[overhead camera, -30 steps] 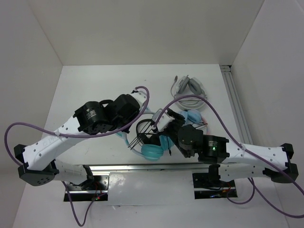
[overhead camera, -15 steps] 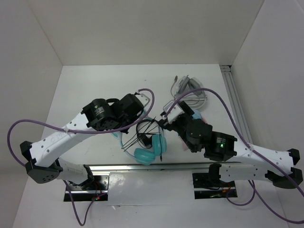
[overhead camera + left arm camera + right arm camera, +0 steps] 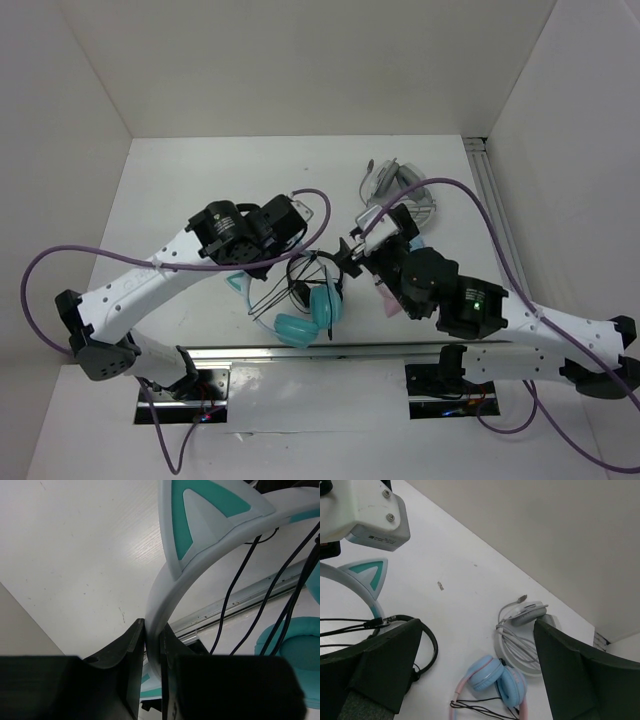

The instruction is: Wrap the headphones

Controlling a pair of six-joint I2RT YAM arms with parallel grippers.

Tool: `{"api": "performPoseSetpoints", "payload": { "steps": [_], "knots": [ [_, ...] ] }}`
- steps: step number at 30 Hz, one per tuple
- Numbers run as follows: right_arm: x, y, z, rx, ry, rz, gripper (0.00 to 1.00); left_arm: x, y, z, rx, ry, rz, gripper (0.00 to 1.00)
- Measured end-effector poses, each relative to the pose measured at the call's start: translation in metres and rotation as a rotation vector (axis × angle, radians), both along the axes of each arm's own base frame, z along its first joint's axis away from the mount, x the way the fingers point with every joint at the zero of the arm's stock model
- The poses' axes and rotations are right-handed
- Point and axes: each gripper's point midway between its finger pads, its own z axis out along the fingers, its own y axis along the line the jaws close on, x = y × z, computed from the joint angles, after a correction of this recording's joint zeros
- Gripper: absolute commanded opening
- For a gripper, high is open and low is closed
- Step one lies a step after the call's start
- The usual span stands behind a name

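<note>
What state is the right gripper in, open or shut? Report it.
Open. On the right gripper the fingers stand wide apart, nothing between them.

A robot lab test cell — not a home or a shop. Plain white walls [image 3: 300, 70] box in a bare white table [image 3: 170, 190] ahead of and to either side of the left gripper [image 3: 152, 645] and the right gripper [image 3: 352, 248]. Behind both, at the near edge, the arms' bases are bolted to metal plates [image 3: 215, 382]. A slotted aluminium rail [image 3: 497, 215] runs along the table's edge out to the right gripper's right — and purple cables [image 3: 445, 183] loop loose over the arms.
</note>
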Motion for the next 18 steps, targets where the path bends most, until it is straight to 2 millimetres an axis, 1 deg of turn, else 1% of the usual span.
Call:
{"api": "performPoseSetpoints", "payload": {
  "steps": [3,7,9,12,14,18],
  "knots": [
    [-0.001,-0.009,0.007,0.063,0.007,-0.022,1.0,0.007,0.004,0.0,0.001,0.003,0.032,0.0],
    [-0.005,-0.023,0.019,0.177,0.029,-0.052,1.0,0.025,0.003,-0.002,-0.011,-0.002,0.055,0.0],
    [-0.007,-0.028,0.025,0.234,0.044,-0.061,1.0,0.035,-0.001,-0.005,-0.011,-0.006,0.049,0.0],
    [-0.011,-0.037,0.032,0.32,0.071,-0.067,1.0,0.053,-0.011,-0.012,-0.037,0.011,0.02,0.0],
    [-0.015,-0.04,0.036,0.378,0.09,-0.053,1.0,0.073,-0.019,-0.016,-0.068,0.02,-0.001,0.0],
    [-0.023,-0.04,0.042,0.461,0.127,0.001,1.0,0.126,-0.032,-0.02,-0.109,-0.007,-0.049,0.0]
  ]
}}
